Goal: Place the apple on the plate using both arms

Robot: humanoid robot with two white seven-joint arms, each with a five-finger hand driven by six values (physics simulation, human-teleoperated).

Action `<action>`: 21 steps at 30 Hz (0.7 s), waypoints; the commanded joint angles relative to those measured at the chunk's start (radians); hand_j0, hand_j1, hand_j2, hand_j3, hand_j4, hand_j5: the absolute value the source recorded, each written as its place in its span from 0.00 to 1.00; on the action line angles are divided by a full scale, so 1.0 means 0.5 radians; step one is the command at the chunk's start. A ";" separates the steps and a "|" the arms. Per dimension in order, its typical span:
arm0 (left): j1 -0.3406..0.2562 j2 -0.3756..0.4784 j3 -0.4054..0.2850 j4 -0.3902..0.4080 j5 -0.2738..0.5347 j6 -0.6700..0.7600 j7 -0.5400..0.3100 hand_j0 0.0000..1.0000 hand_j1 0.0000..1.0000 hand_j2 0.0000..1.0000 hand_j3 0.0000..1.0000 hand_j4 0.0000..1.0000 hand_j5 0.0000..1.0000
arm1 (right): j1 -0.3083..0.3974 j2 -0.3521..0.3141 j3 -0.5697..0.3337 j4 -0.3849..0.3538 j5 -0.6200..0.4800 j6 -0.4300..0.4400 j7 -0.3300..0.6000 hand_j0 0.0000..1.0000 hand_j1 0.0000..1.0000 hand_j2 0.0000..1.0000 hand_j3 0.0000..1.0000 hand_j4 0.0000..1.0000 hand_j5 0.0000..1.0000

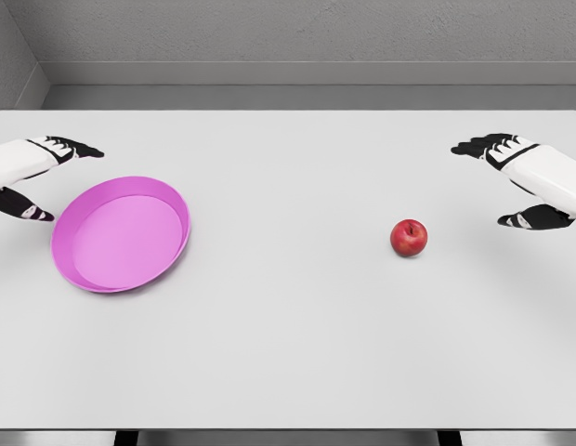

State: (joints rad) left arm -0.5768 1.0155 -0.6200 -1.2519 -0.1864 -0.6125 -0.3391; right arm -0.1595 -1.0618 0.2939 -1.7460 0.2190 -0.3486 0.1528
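Left hand (pixel 32 177): comes in from the left edge, hovering over the table, fingers spread wide, thumb hanging low, holding nothing. Sits just beside the plate's left rim, can't really tell if touching.

Right hand (pixel 525 181): comes in from the right edge, same deal, fingers stretched out and relaxed, thumb dropped below, nothing gripped. Near the apple but clearly apart from it, up and to the right.

Apple (pixel 409 238): red, small stem dimple on top, upright on the bare table in the right half. Not on the plate, well apart from it.

Plate (pixel 88 274): pink-purple, round, shallow with a raised rim, on the left side of the table. Nothing in it.

Table (pixel 288 353): plain white top, fills most of the view, near edge showing at the bottom.

Background: grey wall (pixel 297 32) behind the far edge of the table, pretty bland.

Layout overall: plate left, apple right, one hand at each outer side, big gap of table between the two things.

Task status: apple sitting on the table, not yet picked up by either hand.
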 commanded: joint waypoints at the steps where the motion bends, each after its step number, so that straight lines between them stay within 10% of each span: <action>1: 0.000 0.006 0.004 -0.003 0.011 0.003 0.000 1.00 1.00 1.00 1.00 1.00 1.00 | 0.000 -0.002 -0.005 -0.002 -0.005 0.001 0.001 1.00 1.00 1.00 1.00 1.00 1.00; 10: 0.000 0.000 0.001 -0.006 -0.002 0.003 -0.012 1.00 1.00 1.00 1.00 1.00 1.00 | -0.371 0.154 0.541 0.010 -0.012 0.556 0.170 1.00 1.00 1.00 1.00 1.00 1.00; 21: 0.000 0.000 0.001 -0.009 -0.008 0.003 -0.015 1.00 1.00 1.00 1.00 1.00 1.00 | -0.657 0.289 0.949 0.105 -0.008 0.802 0.415 1.00 1.00 1.00 1.00 1.00 1.00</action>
State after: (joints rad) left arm -0.5768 1.0142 -0.6204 -1.2552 -0.1960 -0.6126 -0.3475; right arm -0.4878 -0.9272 0.7389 -1.6987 0.2157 0.0241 0.3379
